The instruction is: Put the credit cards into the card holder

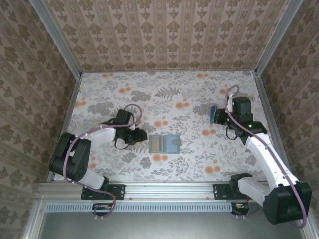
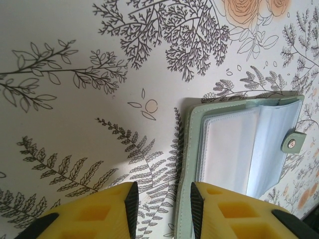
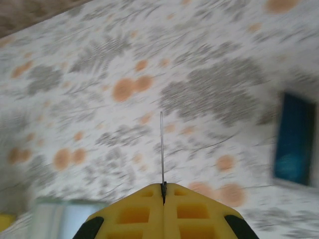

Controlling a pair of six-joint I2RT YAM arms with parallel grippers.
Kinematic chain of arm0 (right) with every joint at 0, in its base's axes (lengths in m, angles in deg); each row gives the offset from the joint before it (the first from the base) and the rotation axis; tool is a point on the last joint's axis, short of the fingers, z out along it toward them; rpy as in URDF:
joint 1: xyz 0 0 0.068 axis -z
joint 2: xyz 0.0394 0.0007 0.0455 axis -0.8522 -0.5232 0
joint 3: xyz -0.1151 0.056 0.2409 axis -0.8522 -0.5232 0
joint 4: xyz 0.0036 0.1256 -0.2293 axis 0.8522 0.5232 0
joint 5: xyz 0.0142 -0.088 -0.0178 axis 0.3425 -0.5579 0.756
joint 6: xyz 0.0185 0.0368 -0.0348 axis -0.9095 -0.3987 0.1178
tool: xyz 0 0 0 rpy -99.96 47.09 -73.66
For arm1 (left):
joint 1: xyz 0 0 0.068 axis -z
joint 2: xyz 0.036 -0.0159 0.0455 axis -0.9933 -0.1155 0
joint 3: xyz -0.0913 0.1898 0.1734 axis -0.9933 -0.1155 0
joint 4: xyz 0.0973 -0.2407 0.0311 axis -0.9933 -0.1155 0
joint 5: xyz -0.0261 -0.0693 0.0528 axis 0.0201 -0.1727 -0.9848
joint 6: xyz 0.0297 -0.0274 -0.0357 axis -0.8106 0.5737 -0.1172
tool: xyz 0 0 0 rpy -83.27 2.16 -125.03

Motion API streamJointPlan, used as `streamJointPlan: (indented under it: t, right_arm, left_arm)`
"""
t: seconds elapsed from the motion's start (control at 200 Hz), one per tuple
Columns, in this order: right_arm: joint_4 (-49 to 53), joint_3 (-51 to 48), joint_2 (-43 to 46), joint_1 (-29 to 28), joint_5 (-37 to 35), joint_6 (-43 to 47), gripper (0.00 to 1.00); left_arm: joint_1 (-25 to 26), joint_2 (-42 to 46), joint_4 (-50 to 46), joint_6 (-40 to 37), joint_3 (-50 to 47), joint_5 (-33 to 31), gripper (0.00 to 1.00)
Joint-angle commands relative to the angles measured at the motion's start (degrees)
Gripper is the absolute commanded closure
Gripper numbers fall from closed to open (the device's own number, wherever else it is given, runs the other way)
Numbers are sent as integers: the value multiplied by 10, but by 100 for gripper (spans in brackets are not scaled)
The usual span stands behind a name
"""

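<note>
The card holder [image 1: 165, 143] lies open on the floral table, pale clear slots up, snap tab on its right [image 2: 293, 143]. My left gripper [image 2: 162, 206] is open at its left edge. The green cover edge [image 2: 185, 164] runs between the pads, against the right pad, and bare table shows beside the left pad. From above, that gripper [image 1: 138, 140] sits just left of the holder. My right gripper [image 3: 163, 188] is shut on a thin credit card [image 3: 162, 149], seen edge-on above the table. A blue credit card [image 3: 294, 144] lies flat beside it, next to the right gripper [image 1: 223, 121].
Patterned walls with aluminium posts [image 1: 70, 59] enclose the table on three sides. A metal rail [image 1: 169, 189] carrying both arm bases runs along the near edge. The holder's corner [image 3: 55, 219] shows low on the left in the blurred right wrist view.
</note>
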State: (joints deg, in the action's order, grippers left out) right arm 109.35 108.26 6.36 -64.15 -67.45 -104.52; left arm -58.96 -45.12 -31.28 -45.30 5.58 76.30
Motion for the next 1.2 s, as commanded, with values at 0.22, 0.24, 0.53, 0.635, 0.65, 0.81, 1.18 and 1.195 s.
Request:
streamJointPlan:
  t: [0.22,0.24,0.53,0.635,0.65,0.81,1.18,1.195]
  right_arm:
    - [-160,-119,-69,-60,285,-136,100]
    - [-171,-125,-77,-65,292,-139,100]
    - [-319,-168,-198,-104,366,-171,100]
    - [-355,-159,-236,-125,373,-189,100]
    - [-357,-156,-239,-128,375,-190,100]
    - [-371,-134,-284,-163,367,-190,100]
    - [-471,-127,-370,-187,375,-234,100]
    - [-471,-126,-372,-187,374,-234,100]
  left_arm:
    - [13,-7,5,-10,10,17,64]
    - [14,-9,9,-8,9,17,64]
    - [53,-32,-2,-23,28,28,70]
    - [61,-37,-16,-28,36,27,72]
    - [62,-37,-16,-27,36,26,72]
    - [66,-44,-18,-28,38,17,74]
    - [65,-63,-8,-31,32,9,78]
    - [65,-65,-10,-33,34,9,78]
